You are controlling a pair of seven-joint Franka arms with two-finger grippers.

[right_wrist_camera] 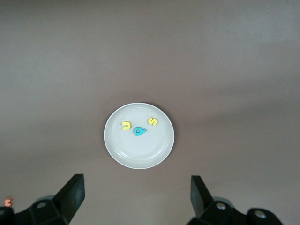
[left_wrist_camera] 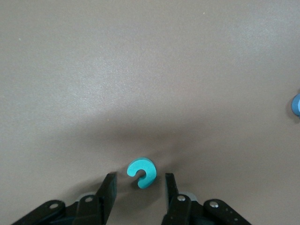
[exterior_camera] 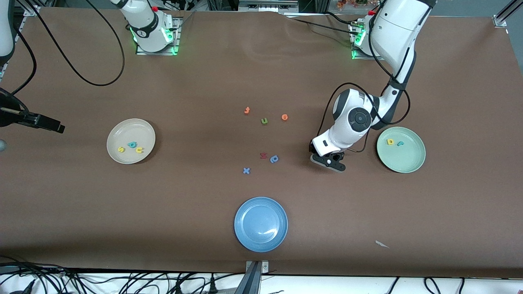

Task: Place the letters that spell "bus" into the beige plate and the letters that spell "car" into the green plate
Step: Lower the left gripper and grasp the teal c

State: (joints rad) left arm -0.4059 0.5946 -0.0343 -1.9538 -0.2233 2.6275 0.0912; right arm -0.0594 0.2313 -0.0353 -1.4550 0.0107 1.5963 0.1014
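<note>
glossy round blue plate (exterior_camera: 260, 224); left tool (left_wrist_camera: 138, 193) spread around foam teal c (left_wrist_camera: 141, 172); right tool (right_wrist_camera: 136, 197) spread.

Even overhead light, soft shadows, glare on blue plate (exterior_camera: 261, 241), sharp focus

No printed text, labels, brands or numbers are legible. The only readable characters are the foam letters themselves. Beige plate (exterior_camera: 130, 141): yellow s (exterior_camera: 121, 149), teal b (exterior_camera: 132, 144), yellow u (exterior_camera: 139, 150). Green plate (exterior_camera: 401, 149): yellow a (exterior_camera: 390, 141), teal r (exterior_camera: 401, 143). On the table (exterior_camera: 163, 212): teal c (left_wrist_camera: 141, 172), orange t (exterior_camera: 246, 110), green u (exterior_camera: 264, 121), orange e (exterior_camera: 284, 117), red z (exterior_camera: 263, 155), blue p (exterior_camera: 274, 159), blue x (exterior_camera: 246, 170).
</note>
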